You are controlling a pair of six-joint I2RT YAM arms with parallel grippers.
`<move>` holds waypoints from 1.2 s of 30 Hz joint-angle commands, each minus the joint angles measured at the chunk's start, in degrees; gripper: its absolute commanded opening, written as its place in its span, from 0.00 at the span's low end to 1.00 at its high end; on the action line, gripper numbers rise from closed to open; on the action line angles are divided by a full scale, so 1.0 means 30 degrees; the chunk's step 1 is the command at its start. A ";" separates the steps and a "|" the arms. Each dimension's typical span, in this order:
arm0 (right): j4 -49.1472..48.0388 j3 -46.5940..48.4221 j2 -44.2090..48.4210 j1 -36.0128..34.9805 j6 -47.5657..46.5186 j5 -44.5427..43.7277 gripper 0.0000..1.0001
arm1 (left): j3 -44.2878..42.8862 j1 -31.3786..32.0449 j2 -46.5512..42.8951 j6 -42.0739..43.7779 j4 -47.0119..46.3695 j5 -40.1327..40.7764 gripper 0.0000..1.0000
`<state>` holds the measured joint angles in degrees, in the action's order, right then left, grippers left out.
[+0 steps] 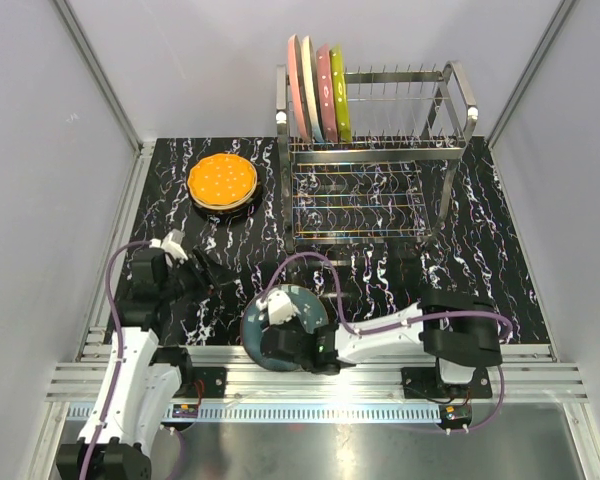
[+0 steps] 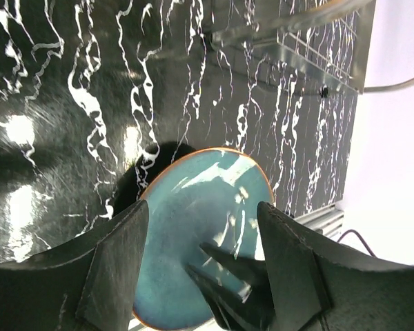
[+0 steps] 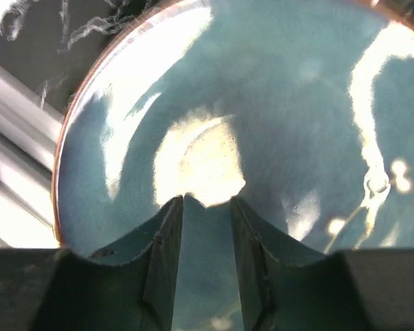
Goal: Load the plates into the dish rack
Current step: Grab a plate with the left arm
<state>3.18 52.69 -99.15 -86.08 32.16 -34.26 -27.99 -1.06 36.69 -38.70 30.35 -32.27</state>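
Plates lie in three spots across the black marbled tabletop (image 1: 500,250). Farthest left, my left pincer (image 2: 201,210) hovers over the tabletop with its fingers spread wide and nothing between them; it points toward the teal plate. Just behind it, at the rear left, the orange plate (image 1: 222,180) lies flat, dotted on its face, with a dark rim showing beneath it. Near the front edge, in the middle, the teal plate (image 2: 200,186) lies flat, its thin brown rim close to the metal rail. My right pincer (image 3: 207,201) reaches across from the right and sits low over that plate's face, its fingers a narrow gap apart with only glaze showing between them, so it is pinching nothing. At the rear right the dish rack (image 1: 450,110) stands on the tabletop. At its left end, four upright plates (image 1: 324,90) stand on edge side by side among the tines: pink, a pale one, dotted pink and green.
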 commanded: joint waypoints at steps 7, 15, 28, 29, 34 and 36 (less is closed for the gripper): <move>-0.1734 -0.1449 -0.0668 0.2795 0.4719 0.3392 0.42 | 0.0686 0.1055 -0.0891 -0.1075 -0.0506 0.0298 0.67; -0.1207 -0.0834 -0.1197 0.2825 0.4776 0.3393 0.45 | 0.1565 0.3748 -0.0658 -0.2949 -0.0830 0.3102 0.66; -0.0152 -0.1478 -0.0406 0.3089 0.6154 0.2338 0.47 | 0.3029 0.9402 0.2385 -0.5027 -0.1354 0.7914 0.65; -0.0152 -0.1536 -0.0319 0.3060 0.6154 0.2309 0.48 | 0.3146 1.0073 0.2709 -0.5088 -0.1559 0.8496 0.65; -0.0269 -0.1712 -0.0172 0.3060 0.6125 0.2221 0.48 | 0.3937 1.0549 0.4468 -0.5322 -0.2817 0.8561 0.63; -0.0444 -0.1858 -0.0084 0.3118 0.6096 0.2250 0.48 | 0.4698 1.0549 0.4383 -0.5761 -0.4572 0.7772 0.58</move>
<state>-3.99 49.65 -99.44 -77.25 49.69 -26.89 -17.28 30.28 48.88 -54.41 22.13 -10.33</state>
